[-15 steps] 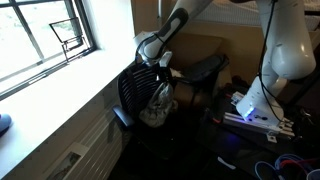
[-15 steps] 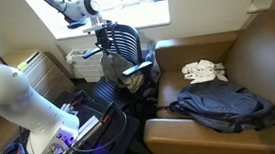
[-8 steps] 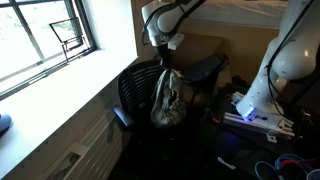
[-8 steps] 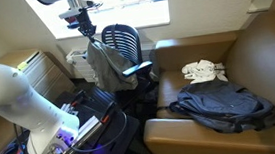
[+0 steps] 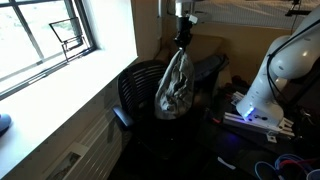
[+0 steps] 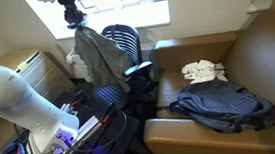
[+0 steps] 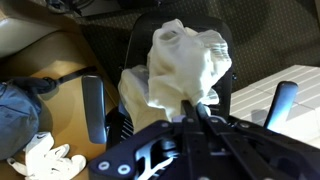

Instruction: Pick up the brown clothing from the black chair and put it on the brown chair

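- Right now the gripper (image 6: 76,26) is clenched on the top of the brown clothing (image 6: 98,60). The clothing hangs over the black chair's seat, at the left of the scene.
- In the wrist view only a small bunch of fabric sits between the jaws. I judge that a quick swing could let the heavy drape slip out.
- The hem hangs low, close to the black chair's back rim and armrest. Whether it clears them I cannot tell, and moving sideways without more height could snag it.
- The brown chair (image 6: 251,52) stands well to the right. A white crumpled item (image 6: 204,71) lies near its seat's back edge and a dark backpack (image 6: 220,105) at the front edge. Released near that front edge, the clothing could slide off to the floor.
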Motion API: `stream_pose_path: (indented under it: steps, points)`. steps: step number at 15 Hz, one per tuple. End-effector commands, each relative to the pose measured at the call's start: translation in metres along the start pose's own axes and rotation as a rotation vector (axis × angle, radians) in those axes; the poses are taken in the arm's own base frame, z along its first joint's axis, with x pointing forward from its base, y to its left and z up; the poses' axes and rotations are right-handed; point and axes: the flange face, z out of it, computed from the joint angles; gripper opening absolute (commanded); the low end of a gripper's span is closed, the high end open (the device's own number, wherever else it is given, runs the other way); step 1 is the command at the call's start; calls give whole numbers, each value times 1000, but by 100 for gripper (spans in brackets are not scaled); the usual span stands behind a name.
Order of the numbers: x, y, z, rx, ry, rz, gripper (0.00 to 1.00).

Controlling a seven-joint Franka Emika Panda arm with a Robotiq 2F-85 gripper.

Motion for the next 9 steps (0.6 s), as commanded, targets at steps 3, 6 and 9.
stream_pose_path:
  steps: [3, 6, 9]
  points:
    - [-23, 85, 43, 49, -72, 112, 1]
    - [-28, 83, 6, 53, 2, 140, 4]
    - [-10, 86, -21, 12, 175, 186, 1]
